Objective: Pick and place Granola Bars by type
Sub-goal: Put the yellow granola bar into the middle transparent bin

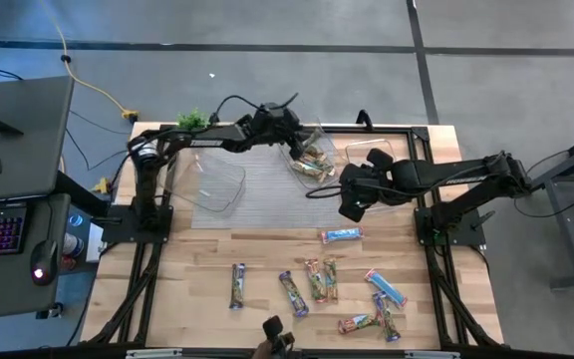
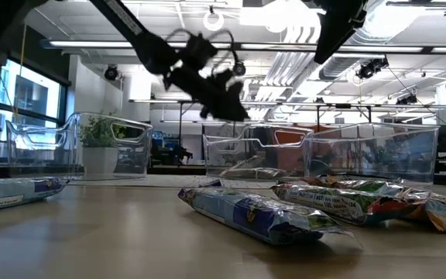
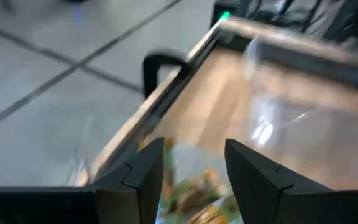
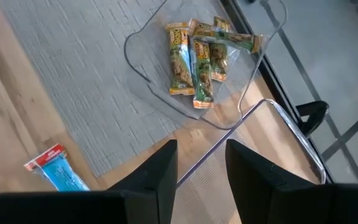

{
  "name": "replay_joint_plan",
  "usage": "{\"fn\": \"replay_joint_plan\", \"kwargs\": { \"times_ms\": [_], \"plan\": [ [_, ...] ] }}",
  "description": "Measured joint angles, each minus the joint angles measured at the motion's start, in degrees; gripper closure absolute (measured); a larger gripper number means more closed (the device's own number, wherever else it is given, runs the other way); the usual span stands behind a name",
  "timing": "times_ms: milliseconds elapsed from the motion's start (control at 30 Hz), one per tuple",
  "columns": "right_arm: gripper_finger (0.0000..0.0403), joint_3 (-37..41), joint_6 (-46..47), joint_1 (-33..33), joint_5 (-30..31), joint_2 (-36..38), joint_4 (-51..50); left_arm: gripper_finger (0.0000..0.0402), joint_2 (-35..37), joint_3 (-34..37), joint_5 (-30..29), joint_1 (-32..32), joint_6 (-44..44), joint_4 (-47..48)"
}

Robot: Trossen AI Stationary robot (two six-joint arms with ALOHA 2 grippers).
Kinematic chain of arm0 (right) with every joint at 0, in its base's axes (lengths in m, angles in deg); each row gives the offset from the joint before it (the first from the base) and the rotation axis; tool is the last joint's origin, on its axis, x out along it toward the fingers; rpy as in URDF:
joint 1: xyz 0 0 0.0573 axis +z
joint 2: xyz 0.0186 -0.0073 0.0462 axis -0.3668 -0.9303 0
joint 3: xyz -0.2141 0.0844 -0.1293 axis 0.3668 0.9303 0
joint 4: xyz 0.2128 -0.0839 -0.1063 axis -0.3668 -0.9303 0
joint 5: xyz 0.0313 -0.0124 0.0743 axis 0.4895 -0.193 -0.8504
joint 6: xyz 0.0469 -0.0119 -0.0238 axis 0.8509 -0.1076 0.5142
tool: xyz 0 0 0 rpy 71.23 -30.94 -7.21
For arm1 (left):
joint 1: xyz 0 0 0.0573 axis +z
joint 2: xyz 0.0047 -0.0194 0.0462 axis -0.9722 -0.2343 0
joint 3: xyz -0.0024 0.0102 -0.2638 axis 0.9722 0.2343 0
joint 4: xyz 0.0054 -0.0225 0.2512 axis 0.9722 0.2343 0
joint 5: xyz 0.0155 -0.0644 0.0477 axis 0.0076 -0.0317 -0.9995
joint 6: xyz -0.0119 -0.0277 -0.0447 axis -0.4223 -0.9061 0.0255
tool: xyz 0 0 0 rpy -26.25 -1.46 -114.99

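Eight granola bars (image 1: pixel 318 280) lie loose, four fill the middle tub (image 4: pixel 241 93); left gripper (image 3: pixel 188 180) and right gripper (image 4: pixel 201 171) gape empty.

The left wrist view is smeared with motion — the green bars (image 3: pixel 194 193) between the left gripper's (image 3: pixel 194 171) fingers are only a blur, their print unreadable and their lower ends cut off by the edge. In the low view the nearest bar (image 2: pixel 10 192) at the left runs out of the picture, and the right arm's gripper is cropped away at the top. Seen from the right wrist, a light blue bar (image 4: pixel 58 168) disappears partly behind the dark finger (image 4: pixel 157 177) — its near end hidden.
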Motion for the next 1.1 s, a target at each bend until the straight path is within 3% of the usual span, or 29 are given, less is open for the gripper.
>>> {"fn": "replay_joint_plan", "kwargs": {
  "times_ms": [233, 467, 733, 1100],
  "plan": [
    [0.0284, 0.00, -3.29, 2.49, -3.54, 0.00, 3.34, 0.0240, 11.37, -0.06, 5.78, -0.05, 4.29, 7.75],
    [0.0284, -0.02, -21.78, 7.36, -17.23, -1.71, 7.01, 0.0240, 19.52, -0.05, 5.46, -0.05, 7.51, 22.73],
    [0.0284, -0.02, -34.30, 11.91, -36.68, -8.56, 18.33, 0.0240, 20.53, 0.00, 5.28, -0.05, 7.53, 31.84],
    [0.0284, -0.02, -39.76, 14.55, -44.49, -16.56, 19.97, 0.0240, 20.48, 0.00, 5.17, -0.50, 6.17, 32.92]
  ]
}}
